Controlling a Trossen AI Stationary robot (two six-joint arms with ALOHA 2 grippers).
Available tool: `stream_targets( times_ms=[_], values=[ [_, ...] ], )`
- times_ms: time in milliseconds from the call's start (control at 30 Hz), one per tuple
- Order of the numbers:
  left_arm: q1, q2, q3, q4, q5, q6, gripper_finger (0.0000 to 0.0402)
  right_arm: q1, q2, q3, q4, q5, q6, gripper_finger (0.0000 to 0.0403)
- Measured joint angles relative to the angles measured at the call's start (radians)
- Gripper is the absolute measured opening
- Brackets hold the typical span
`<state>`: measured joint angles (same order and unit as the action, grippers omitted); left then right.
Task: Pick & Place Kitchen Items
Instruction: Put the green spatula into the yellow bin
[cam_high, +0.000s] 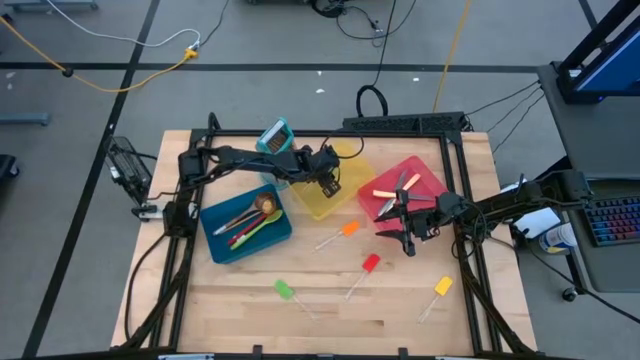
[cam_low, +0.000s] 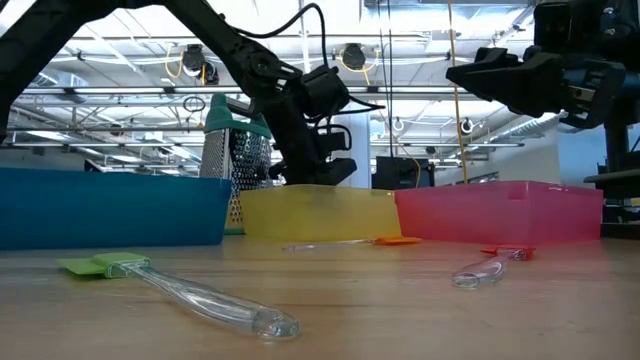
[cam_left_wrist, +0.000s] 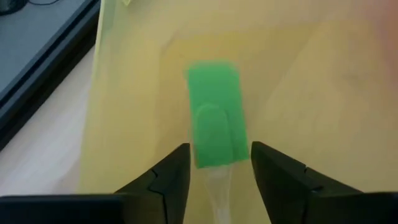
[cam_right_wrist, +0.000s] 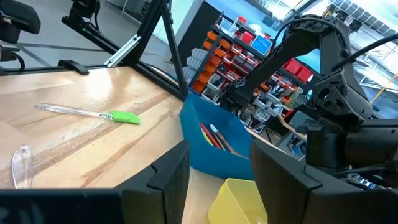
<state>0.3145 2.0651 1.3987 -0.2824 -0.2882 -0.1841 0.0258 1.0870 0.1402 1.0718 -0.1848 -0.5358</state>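
Hovering over yellow bin, left gripper is around a green spatula; right gripper open, at 3 o'clock.

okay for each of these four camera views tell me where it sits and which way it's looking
High: overhead, straight down; both arms, blue bin.
Low: table height, level toward the room; right arm above pink bin, left arm above yellow bin.
Left wrist: on the left arm, facing into that bin; left gripper around a green-headed spatula.
Right wrist: on the right arm; open right gripper, blue bin, left arm.
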Motion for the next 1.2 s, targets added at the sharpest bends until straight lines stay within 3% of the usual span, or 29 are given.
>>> stream_targets(
  times_ms=[267,600,967,1200],
  values=[
    [-0.003,-0.005,0.0,-0.005,0.009,-0.075,0.0181,0.0,0.0,0.0,0.0,0.0,0.0,0.016],
    [-0.051,-0.113,0.0,0.005,0.158,-0.1,0.0181,0.0,0.0,-0.001,0.003,0.001,-0.002,0.016],
    [-0.266,-0.205,0.001,-0.018,0.244,-0.002,0.0182,0.0,0.0,-0.001,0.016,0.001,-0.011,0.016],
    [-0.424,-0.205,0.001,-0.218,0.249,0.101,0.0182,0.0,0.0,-0.001,0.04,0.0,-0.036,0.016]
  ],
)
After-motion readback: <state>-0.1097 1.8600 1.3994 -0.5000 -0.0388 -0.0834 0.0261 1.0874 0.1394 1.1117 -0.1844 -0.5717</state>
